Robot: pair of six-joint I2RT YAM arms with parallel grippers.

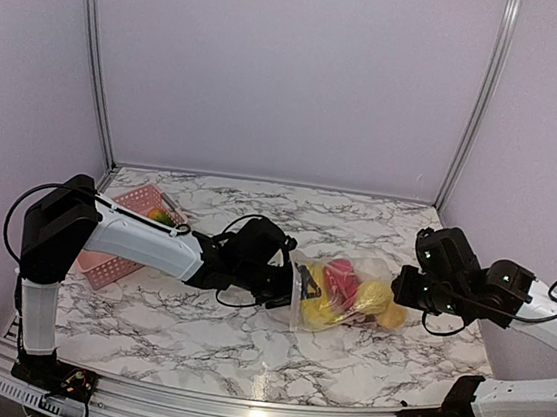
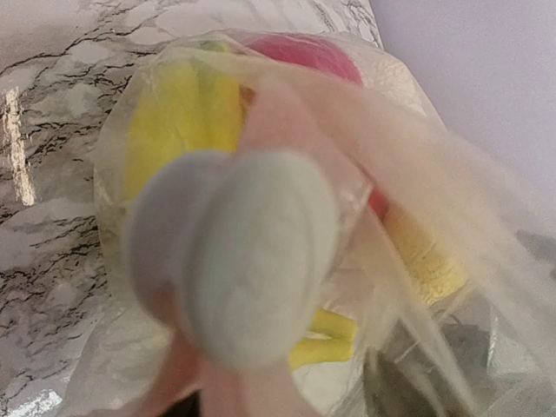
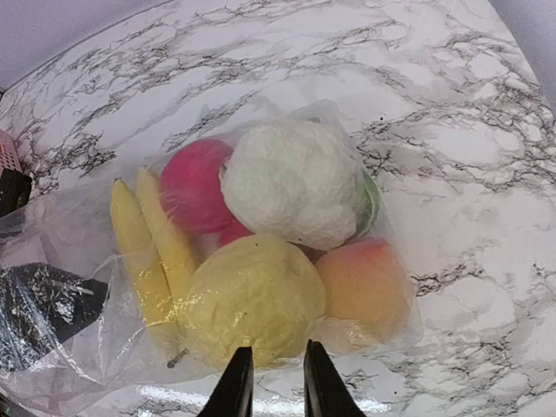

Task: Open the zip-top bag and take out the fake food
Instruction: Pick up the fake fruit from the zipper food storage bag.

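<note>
The zip-top bag [image 1: 389,271] lies on its side mid-table, its mouth to the left. The fake food inside includes a yellow lemon [image 3: 252,300], bananas [image 3: 148,252], a pink piece [image 3: 195,187], a white lumpy piece [image 3: 291,182] and a peach-coloured one [image 3: 365,287]. My left gripper [image 1: 285,288] is at the bag's mouth and shows dark through the plastic [image 3: 43,313]. Its wrist view is blurred by plastic [image 2: 391,156] and a pale blob, so its fingers are hidden. My right gripper [image 3: 271,378] is at the bag's closed end, jaws a narrow gap apart, tips just short of the lemon.
A pink slatted basket [image 1: 113,250] stands at the left behind my left arm, with a small green and orange piece [image 1: 160,215] in it. Pale walls close in the marble table [image 1: 194,335] at the back and sides.
</note>
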